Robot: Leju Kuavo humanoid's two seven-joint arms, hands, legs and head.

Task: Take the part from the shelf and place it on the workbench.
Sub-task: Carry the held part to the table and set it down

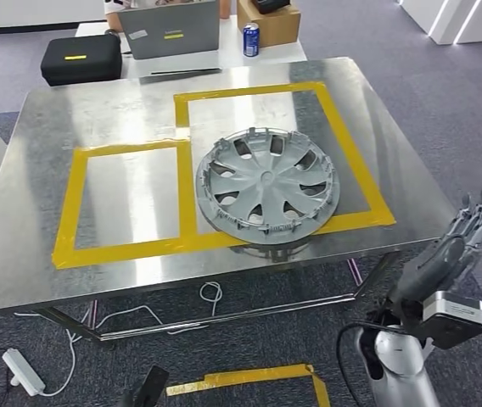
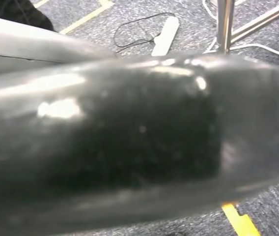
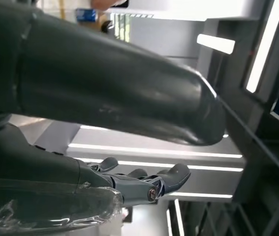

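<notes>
Head view shows the grey plastic hubcap (image 1: 268,185), round and spoked, lying flat on the brushed-metal workbench (image 1: 46,263), overlapping the near edge of a yellow tape rectangle (image 1: 354,153). Near right, the right hand (image 1: 466,229) is raised off the bench edge, slim dark fingers (image 3: 167,178) straight and spread, holding nothing. Left hand's fingers: cannot tell

At the top of the head view, the laptop (image 1: 169,28), cardboard box (image 1: 269,21) and a person (image 1: 122,7) are cut by the edge. The left wrist view is blurred by a dark rounded surface; the left hand cannot be told there.
</notes>
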